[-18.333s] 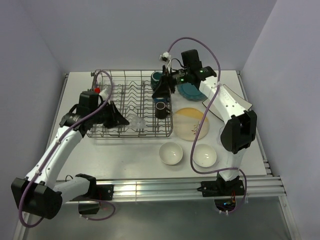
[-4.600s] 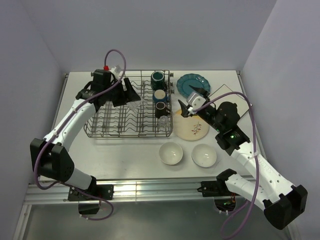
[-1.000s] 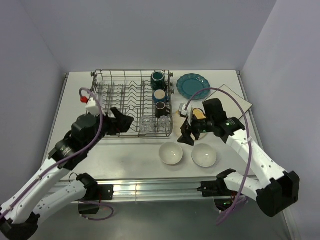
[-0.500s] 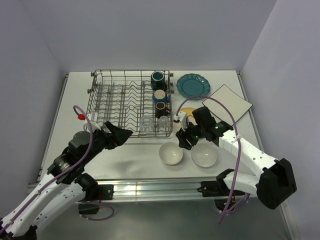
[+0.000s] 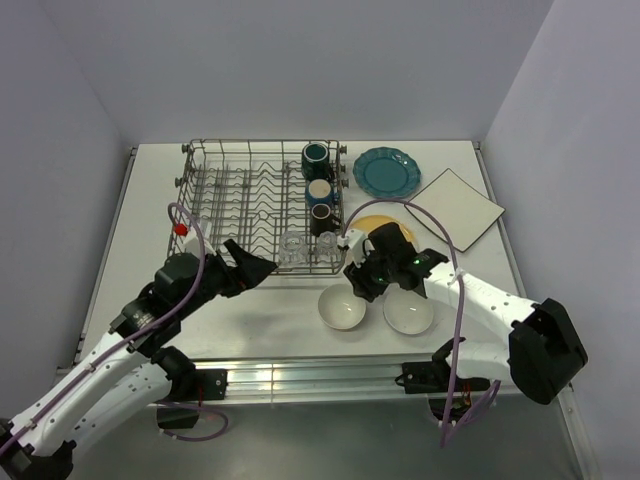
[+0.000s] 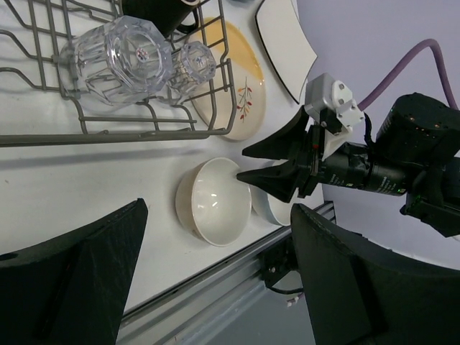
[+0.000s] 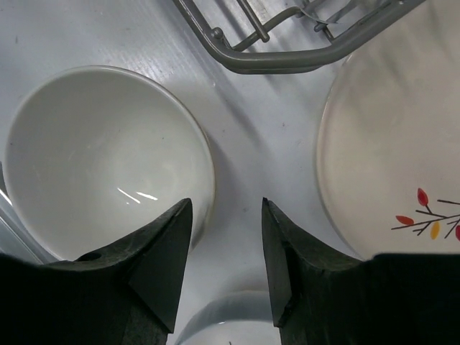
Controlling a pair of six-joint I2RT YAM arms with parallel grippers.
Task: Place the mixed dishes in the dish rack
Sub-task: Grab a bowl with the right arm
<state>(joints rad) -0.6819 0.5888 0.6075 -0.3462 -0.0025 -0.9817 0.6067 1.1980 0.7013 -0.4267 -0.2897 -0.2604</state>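
Observation:
The dish rack (image 5: 232, 203) holds three dark mugs (image 5: 319, 190) and two clear glasses (image 5: 292, 243) along its right side. Two white bowls (image 5: 341, 309) (image 5: 409, 313) sit in front of it. My right gripper (image 5: 357, 284) is open, low over the left bowl (image 7: 100, 165), its fingers either side of that bowl's right rim. The yellow plate (image 5: 378, 222) is partly hidden under the right arm. The teal plate (image 5: 387, 172) and the white square plate (image 5: 458, 207) lie at the back right. My left gripper (image 5: 258, 269) hangs open and empty before the rack's front edge.
The rack's front wire (image 7: 287, 54) runs just beyond the right gripper's fingers. The second bowl (image 7: 230, 320) lies close beneath them. The table's front rail (image 5: 330, 375) is right in front of the bowls. In the left wrist view the glasses (image 6: 118, 57) stand inside the rack's corner.
My right gripper has moved from over the yellow plate down to the left bowl, its jaws narrowing. The left arm has moved toward the rack's front.

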